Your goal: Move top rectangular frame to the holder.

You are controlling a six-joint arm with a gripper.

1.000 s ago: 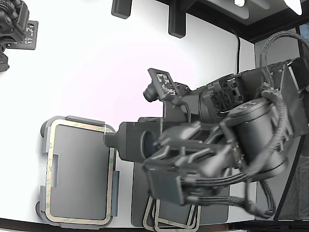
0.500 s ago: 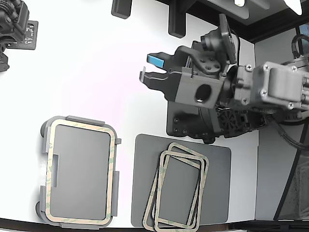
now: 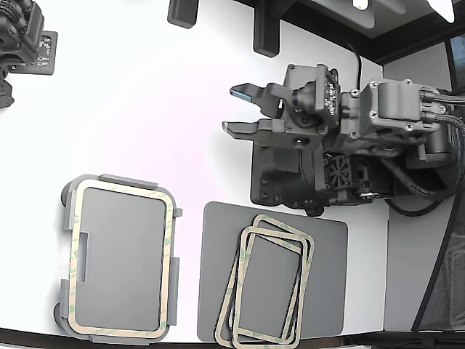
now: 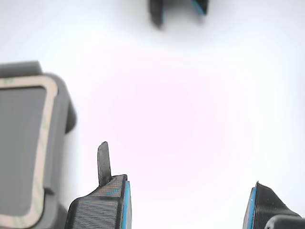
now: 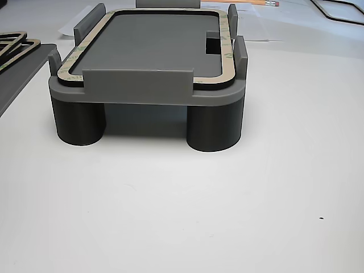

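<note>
The light grey holder point(image 3: 120, 179) stands at the exterior view's lower left. A thin beige-tan frame point(image 3: 123, 190) lies flat on it, inside its raised tabs. The other view shows the frame point(image 5: 226, 45) seated on the holder point(image 5: 142, 85). My gripper point(image 3: 229, 109) is open and empty. It hovers over the bare white table, up and to the exterior view's right of the holder. In the wrist view my gripper point(image 4: 188, 205) has its jaws wide apart. A corner of the holder point(image 4: 64, 109) and the frame point(image 4: 43, 124) shows beside them.
Two more alike frames point(image 3: 285, 222) lie stacked on a dark grey mat point(image 3: 327, 276) below my arm's base point(image 3: 312, 174). A second arm point(image 3: 22, 36) sits at the far top left. Black brackets point(image 3: 265, 33) stand at the table's back edge.
My arm has pulled back from the holder's edge to the exterior view's upper right and turned its wrist. The frame stays on the holder. The two frames on the mat have come into view.
</note>
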